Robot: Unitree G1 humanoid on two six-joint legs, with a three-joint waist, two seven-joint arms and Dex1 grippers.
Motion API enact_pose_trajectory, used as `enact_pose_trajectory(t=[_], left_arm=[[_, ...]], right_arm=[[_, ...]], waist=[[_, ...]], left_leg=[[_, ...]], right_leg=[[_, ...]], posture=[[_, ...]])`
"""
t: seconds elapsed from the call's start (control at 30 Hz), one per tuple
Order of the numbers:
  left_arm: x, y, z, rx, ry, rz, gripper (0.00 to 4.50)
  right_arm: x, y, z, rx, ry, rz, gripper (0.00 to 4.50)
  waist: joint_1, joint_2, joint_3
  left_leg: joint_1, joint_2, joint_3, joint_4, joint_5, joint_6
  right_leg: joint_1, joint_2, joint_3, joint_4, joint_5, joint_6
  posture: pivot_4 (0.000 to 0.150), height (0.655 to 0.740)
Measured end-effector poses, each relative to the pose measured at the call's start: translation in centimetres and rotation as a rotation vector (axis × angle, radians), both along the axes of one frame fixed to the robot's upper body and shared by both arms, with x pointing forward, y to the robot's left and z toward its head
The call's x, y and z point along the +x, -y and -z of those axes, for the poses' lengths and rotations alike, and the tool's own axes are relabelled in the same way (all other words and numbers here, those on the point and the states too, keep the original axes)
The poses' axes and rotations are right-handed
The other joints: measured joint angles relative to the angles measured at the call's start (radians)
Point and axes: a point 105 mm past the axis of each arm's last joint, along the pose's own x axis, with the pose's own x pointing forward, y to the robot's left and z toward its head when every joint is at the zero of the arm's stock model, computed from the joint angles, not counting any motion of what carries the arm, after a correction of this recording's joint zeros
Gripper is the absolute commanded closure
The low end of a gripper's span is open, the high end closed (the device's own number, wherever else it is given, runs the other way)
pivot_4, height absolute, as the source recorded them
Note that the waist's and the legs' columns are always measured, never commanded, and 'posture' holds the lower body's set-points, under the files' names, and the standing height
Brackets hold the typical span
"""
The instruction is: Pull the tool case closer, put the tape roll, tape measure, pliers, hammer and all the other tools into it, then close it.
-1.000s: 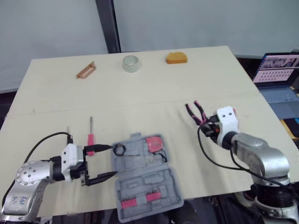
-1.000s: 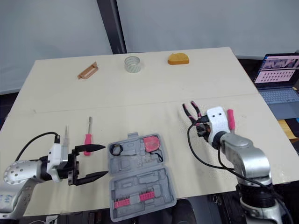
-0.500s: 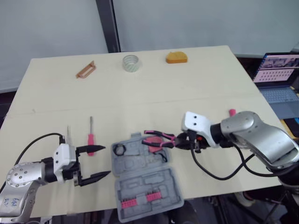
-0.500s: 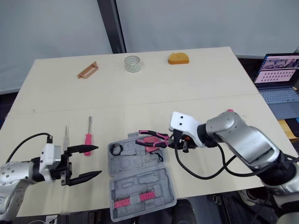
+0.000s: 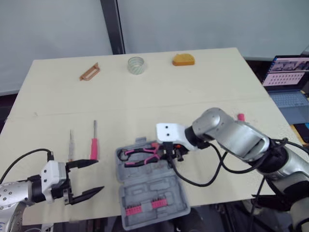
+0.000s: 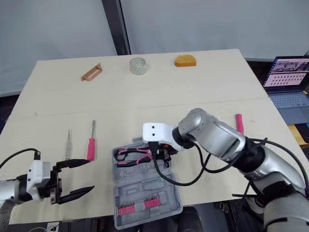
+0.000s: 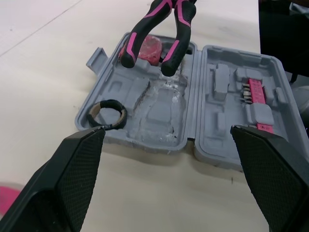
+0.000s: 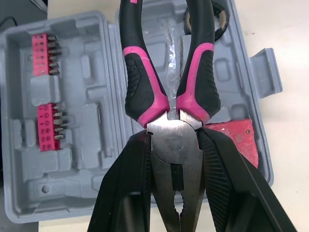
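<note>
The grey tool case (image 5: 153,191) lies open near the table's front edge, with pink bits in its near half. My right gripper (image 5: 166,151) is shut on the head of the pink-and-black pliers (image 5: 140,153), whose handles hang just over the case's far half (image 8: 87,125). My left gripper (image 5: 84,179) stands open and empty to the left of the case. The tape roll (image 5: 135,65) and a yellow loaf-shaped block (image 5: 183,59) sit at the far edge. A pink screwdriver (image 5: 94,142) and a thin pale tool (image 5: 71,145) lie left of the case.
A brown bracket-like piece (image 5: 89,72) lies at the far left. A pink-handled item (image 5: 240,117) rests right of my right arm. In the case are a red item (image 8: 236,137) and a black ring (image 7: 107,112). A laptop (image 5: 287,82) stands beyond the table's right edge.
My right arm has swung left with the pliers, from the table's right side to over the case. My left gripper has drawn back to the left, away from the case.
</note>
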Motion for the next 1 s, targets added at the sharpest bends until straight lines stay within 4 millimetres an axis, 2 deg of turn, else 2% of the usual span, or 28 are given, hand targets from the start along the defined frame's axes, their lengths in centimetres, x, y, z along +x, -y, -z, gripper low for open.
enact_pose_trajectory(t=[0.23, 0.63, 0.8, 1.0], left_arm=[[-0.4, -0.6, 0.4, 0.003, -0.029, -0.041, 0.0], [-0.5, 0.1, -0.4, 0.018, -0.027, -0.033, 0.0], [-0.5, 0.1, -0.3, 0.016, -0.037, -0.038, 0.0], [-0.7, -0.1, -0.2, 0.02, -0.049, -0.048, 0.0]], right_arm=[[0.7, -1.3, 2.2, -0.082, 0.026, 0.004, 3.54], [0.5, -2.5, 3.0, -0.108, 0.051, -0.025, 3.54], [-0.2, -3.1, 4.1, -0.12, 0.021, -0.047, 3.54], [0.1, -3.4, 4.4, -0.121, 0.022, -0.038, 3.54]], waist=[[-0.007, 0.0, 0.0], [-0.023, 0.0, 0.0], [-0.024, 0.0, 0.0], [-0.024, 0.0, 0.0]], left_leg=[[0.0, 0.0, 0.0, 0.0, 0.0, 0.0], [0.0, 0.0, 0.0, -0.001, 0.0, 0.0], [0.0, 0.0, 0.0, -0.001, 0.0, 0.0], [0.0, 0.0, 0.0, -0.001, 0.0, 0.0]], right_leg=[[-0.001, 0.0, 0.0, 0.001, 0.0, 0.0], [-0.001, 0.0, -0.001, 0.001, 0.0, 0.0], [-0.001, 0.0, -0.001, 0.001, 0.0, 0.0], [-0.001, 0.0, -0.001, 0.001, 0.0, 0.0]], posture=[[0.15, 0.7349], [0.15, 0.7349], [0.15, 0.7349], [0.15, 0.7349]])
